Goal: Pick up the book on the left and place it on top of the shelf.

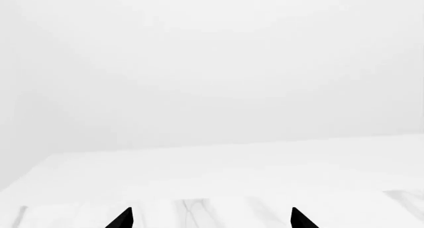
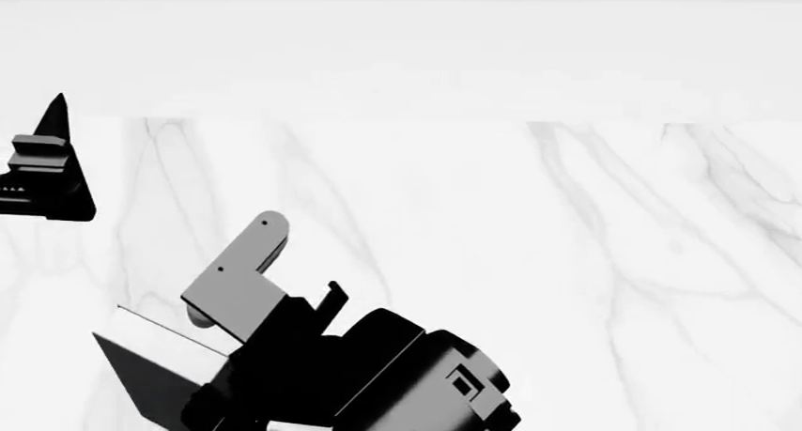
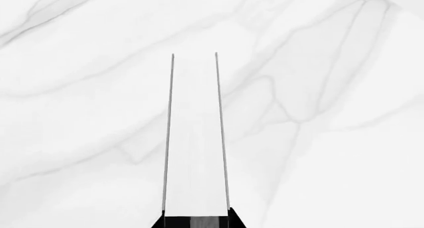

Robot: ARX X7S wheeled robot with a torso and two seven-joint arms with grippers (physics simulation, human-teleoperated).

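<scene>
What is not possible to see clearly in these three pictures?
- The shelf: in no view.
- The book: the right wrist view shows only its page edge; in the head view the right arm covers most of it.
- The left gripper: the left wrist view's bottom edge cuts it; only the tips of its jaws show, apart.

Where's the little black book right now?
The book is gripped in the right claw, with the marble table beneath it. In the head view it sits low on the left.
</scene>
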